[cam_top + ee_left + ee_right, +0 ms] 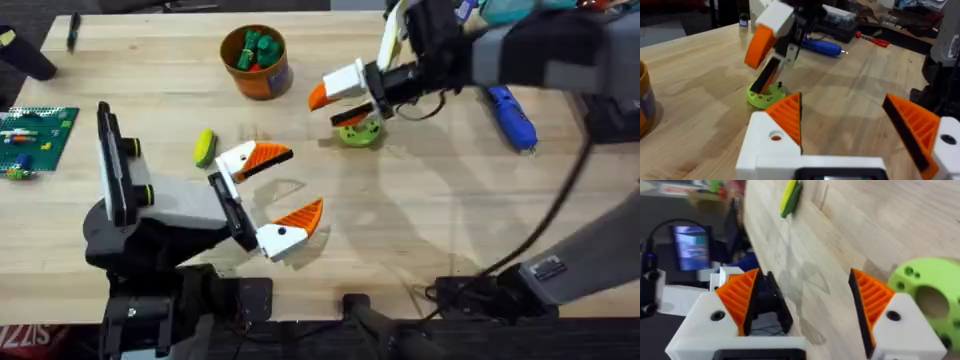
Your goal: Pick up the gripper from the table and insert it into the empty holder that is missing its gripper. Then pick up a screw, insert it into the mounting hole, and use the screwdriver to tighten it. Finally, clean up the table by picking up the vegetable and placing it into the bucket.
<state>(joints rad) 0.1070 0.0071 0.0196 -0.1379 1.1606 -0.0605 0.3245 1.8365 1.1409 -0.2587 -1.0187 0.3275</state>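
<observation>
The vegetable [204,147], a small yellow piece with a green end, lay on the desk [420,230] just beyond the left claw [283,191], near its upper fingertip and touching nothing. That left claw stood spread wide above the bare wood, its two orange ribbed pads [301,218] well apart and nothing between them; the left wrist view showed the same open pair of white fingers with orange pads [788,116]. The right claw [340,106] reached in from the far right side and hung over the lime-green ring-shaped disc [359,132]. In the right wrist view its fingers were spread too, orange pads [871,301] apart, gripping nothing, with the green disc [926,297] beside one finger and the yellow vegetable [790,198] farther off on the wood. From the left wrist view the right claw [769,55] appeared tilted down over the disc [765,96], one dark-backed finger close to or touching its top; contact could not be confirmed. The bucket [256,61], a round orange tub holding green and red toy pieces, stood at the far middle of the desk, left of the right claw. The screwdriver [512,117], bright blue, lay on the desk to the right, beyond the right arm, and showed in the left wrist view [822,47] behind the claw.
</observation>
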